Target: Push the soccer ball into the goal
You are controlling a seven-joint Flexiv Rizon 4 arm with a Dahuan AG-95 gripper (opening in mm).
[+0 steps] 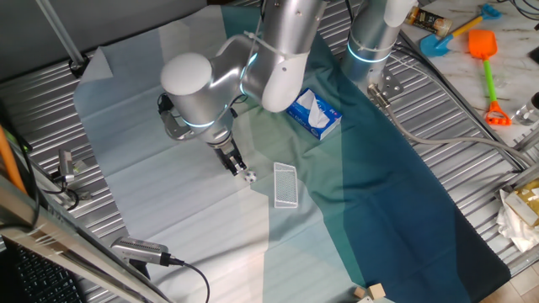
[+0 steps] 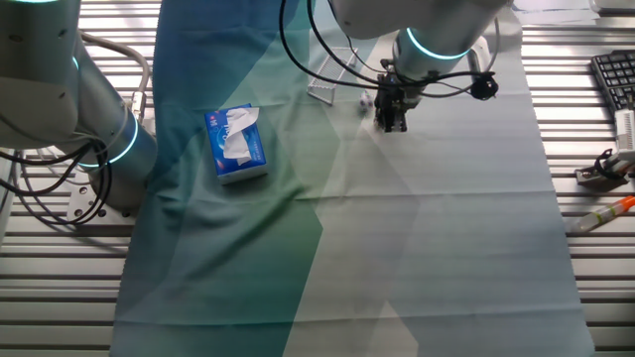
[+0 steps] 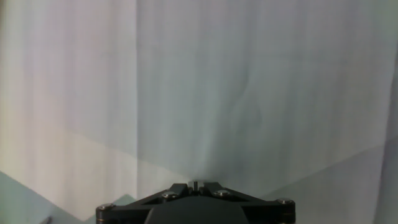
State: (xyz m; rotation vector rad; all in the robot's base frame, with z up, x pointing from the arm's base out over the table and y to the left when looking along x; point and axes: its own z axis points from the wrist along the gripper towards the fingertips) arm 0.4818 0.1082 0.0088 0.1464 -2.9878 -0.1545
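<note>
The soccer ball (image 1: 250,176) is a tiny white ball with black patches lying on the pale cloth. It sits just right of my gripper (image 1: 233,162), close to the fingertips. The goal (image 1: 285,185), a small white netted frame, lies on the cloth a short way right of the ball. In the other fixed view the gripper (image 2: 389,117) points down at the cloth, with the ball (image 2: 365,99) to its left and the goal (image 2: 332,79) beyond. In the hand view the gripper (image 3: 194,185) shows its fingers pressed together, and only cloth lies ahead; ball and goal are out of that view.
A blue-and-white tissue box (image 1: 313,114) stands on the teal cloth behind the goal, and it also shows in the other fixed view (image 2: 236,144). A second arm's base (image 1: 370,42) stands at the back. Toys (image 1: 484,59) lie at the far right.
</note>
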